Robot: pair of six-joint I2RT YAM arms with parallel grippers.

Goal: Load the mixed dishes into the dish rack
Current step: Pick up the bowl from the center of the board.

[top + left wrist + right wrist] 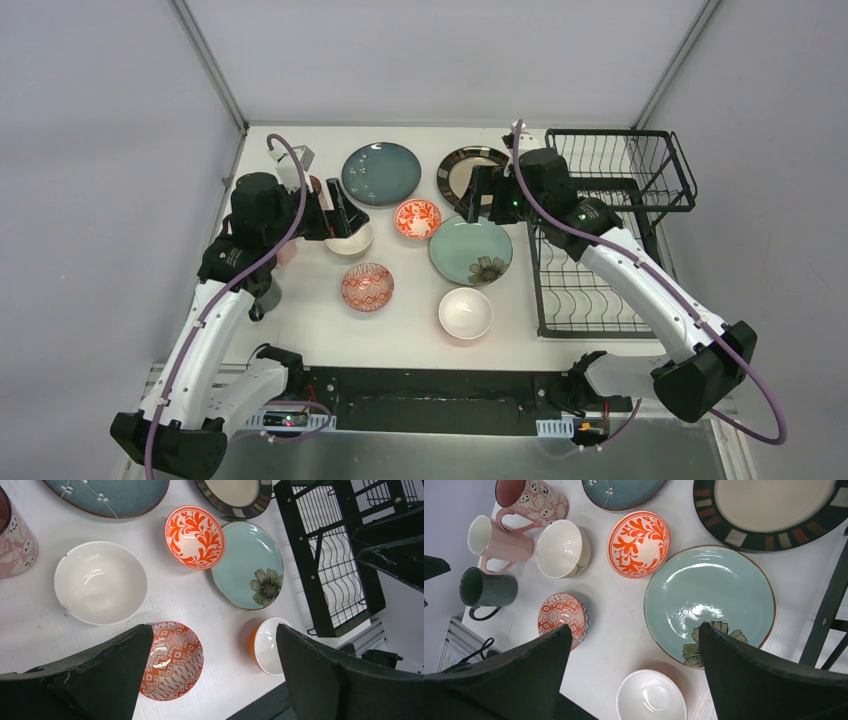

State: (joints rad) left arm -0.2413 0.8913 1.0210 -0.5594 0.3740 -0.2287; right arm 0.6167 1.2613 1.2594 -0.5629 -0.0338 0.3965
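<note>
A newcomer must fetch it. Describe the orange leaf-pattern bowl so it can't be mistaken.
Start at the black dish rack on the right; the mint green flower plate lies left of it. At that plate's far-left rim sits the bowl: orange branching leaves on white, whereas the other patterned bowl has red diamonds.

**Both arms out, jaws wide open**

Your left arm (215, 310) rises from its base at near-left, elbow out to the left, wrist bent in toward centre. Left gripper (345, 215) points down & fwd, jaws spread wide, nothing btwn them. Right arm (640, 275) reaches fwd from its near-right base, forearm angled left. Right gripper (483, 195) aims down, jaws equally wide, nothing held. The 2 grippers are well apart, tips turned toward each other.
</note>
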